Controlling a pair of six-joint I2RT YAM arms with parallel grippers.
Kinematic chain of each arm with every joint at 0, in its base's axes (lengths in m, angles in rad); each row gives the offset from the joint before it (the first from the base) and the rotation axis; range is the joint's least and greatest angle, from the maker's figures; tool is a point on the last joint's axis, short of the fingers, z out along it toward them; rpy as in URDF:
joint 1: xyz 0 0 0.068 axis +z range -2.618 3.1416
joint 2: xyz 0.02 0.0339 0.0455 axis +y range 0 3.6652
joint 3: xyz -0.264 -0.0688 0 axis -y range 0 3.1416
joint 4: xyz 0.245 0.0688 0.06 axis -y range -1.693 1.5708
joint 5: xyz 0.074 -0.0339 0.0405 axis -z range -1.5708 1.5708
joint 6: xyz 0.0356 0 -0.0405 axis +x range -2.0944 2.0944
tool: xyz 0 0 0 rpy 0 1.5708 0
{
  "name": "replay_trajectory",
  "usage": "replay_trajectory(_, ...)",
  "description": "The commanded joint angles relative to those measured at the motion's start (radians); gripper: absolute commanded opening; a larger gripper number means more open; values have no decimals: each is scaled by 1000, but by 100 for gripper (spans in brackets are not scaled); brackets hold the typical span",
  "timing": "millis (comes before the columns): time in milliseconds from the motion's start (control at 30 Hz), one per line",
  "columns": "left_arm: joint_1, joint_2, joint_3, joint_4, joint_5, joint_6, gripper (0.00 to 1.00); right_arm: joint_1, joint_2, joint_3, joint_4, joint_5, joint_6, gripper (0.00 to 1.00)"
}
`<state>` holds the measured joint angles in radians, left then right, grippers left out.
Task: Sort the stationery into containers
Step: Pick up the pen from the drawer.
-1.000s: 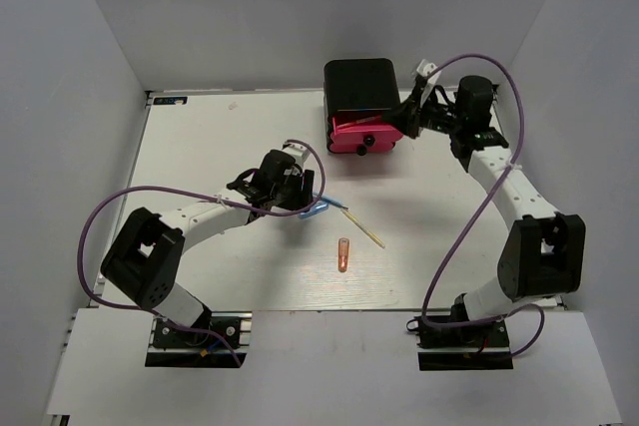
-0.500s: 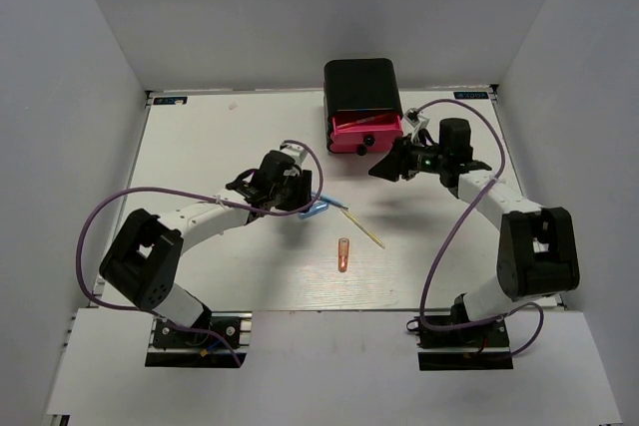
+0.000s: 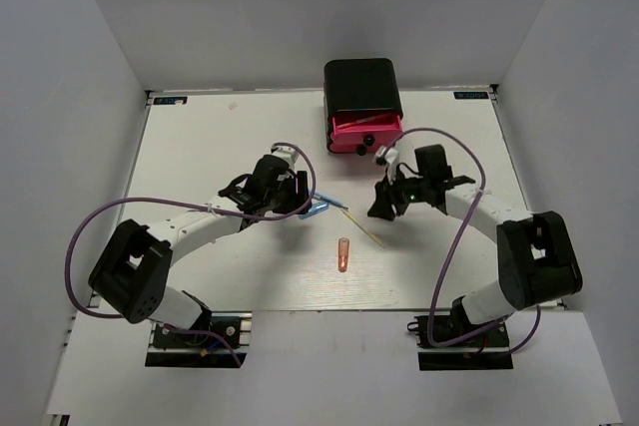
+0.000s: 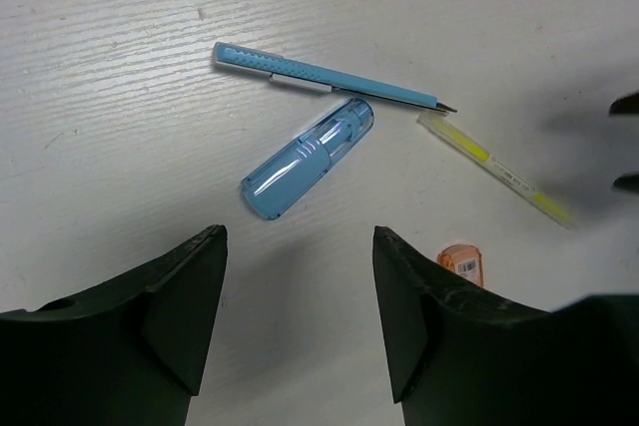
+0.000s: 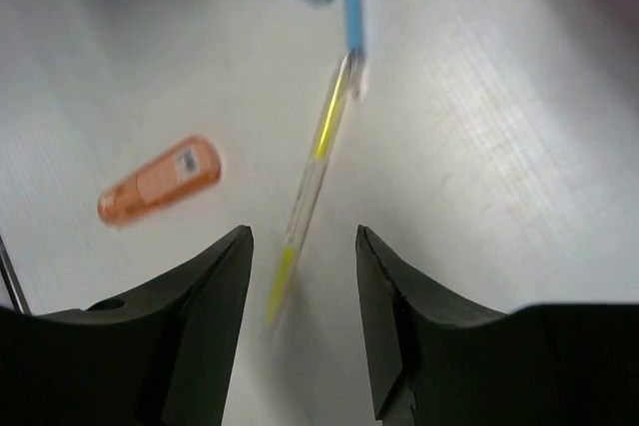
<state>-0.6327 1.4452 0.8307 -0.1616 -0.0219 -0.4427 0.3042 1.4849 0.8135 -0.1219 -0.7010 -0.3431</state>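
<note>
— White table [image 3: 200, 147]. Stationery count?
— 4, all lying mid-table: 1 blue pen [image 4: 324, 79], 1 blue marker [image 4: 308, 157], 1 yellow-green pen [image 4: 494, 169], 1 orange marker [image 4: 461, 259], its lower end hidden behind a finger of the left gripper [image 4: 300, 246].
— Jaws?
— Both pairs apart, holding nothing. The right gripper [image 5: 305, 246] hangs over the yellow-green pen; its view is blurred. On the black box [image 3: 361, 87], only 1 pink drawer [image 3: 364, 133] shows.

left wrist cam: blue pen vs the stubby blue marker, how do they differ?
Blue pen is long and thin; blue marker is short and thick. Pen is opaque with a dark pointed tip; marker is translucent with rounded ends. Pen lies nearly level across the view; marker lies diagonally below it. Both are light blue, flat on the table, ungrasped.
</note>
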Motion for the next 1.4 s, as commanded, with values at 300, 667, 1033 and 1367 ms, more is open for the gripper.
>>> replay_trajectory(300,4,-58,2,-16,-36,-45,75,157,31,-48,-53,251,-140,59)
replay_trajectory(667,4,-89,-18,-64,-96,-102,77,263,106,-71,36,458,-100,52)
replay_trajectory(1033,4,-108,-27,-64,-115,-102,76,283,11,-203,79,617,-171,7)
replay_trajectory(1367,4,-108,-36,-55,-104,-102,75,262,-310,-208,99,302,-217,0)
